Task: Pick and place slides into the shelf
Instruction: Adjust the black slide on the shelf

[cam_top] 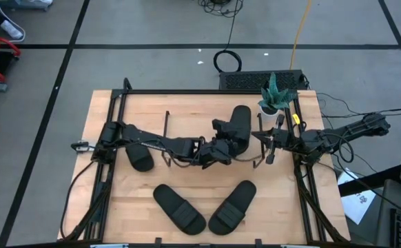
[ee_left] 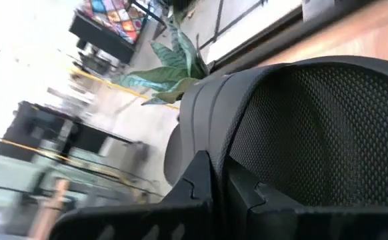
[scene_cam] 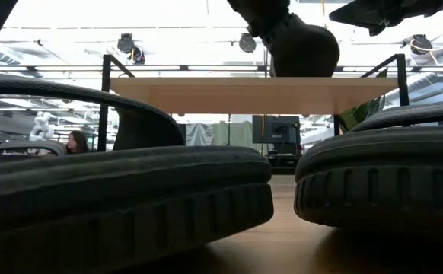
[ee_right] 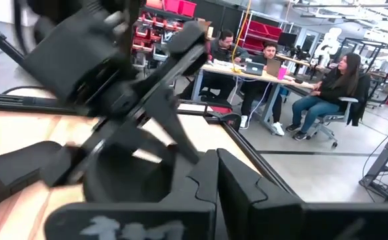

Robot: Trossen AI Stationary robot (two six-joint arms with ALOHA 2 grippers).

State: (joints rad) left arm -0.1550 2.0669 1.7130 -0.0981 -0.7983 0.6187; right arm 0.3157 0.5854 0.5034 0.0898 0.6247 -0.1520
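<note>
My left gripper (cam_top: 228, 143) reaches over the shelf (scene_cam: 206, 95) and is shut on one black slide (cam_top: 240, 124). In the low view that slide (scene_cam: 301, 47) sits right at the plank's top, toward its right end; whether it rests there I cannot tell. A second slide (cam_top: 140, 157) lies on the table left of the shelf's side frame (cam_top: 167, 138), partly under my left arm. Two more slides (cam_top: 178, 208) (cam_top: 233, 207) lie soles down near the front edge. My right gripper (cam_top: 271, 146) hangs shut at the shelf's right end, holding nothing. My left gripper pinches the edge of the slide's wide strap (ee_left: 214, 143) between its two fingers (ee_left: 197, 183), beside the mesh-lined underside (ee_left: 314, 133). The fingers come nearly level from the table's left. The slide stands tilted at the plank top.
A potted plant (cam_top: 275, 93) stands at the table's far right, close behind the shelf's right end. Black rails (cam_top: 304, 172) run along the table's sides and back. People sit at desks (ee_right: 274, 67) beyond the table. Bare wood lies between the shelf and the two front slides.
</note>
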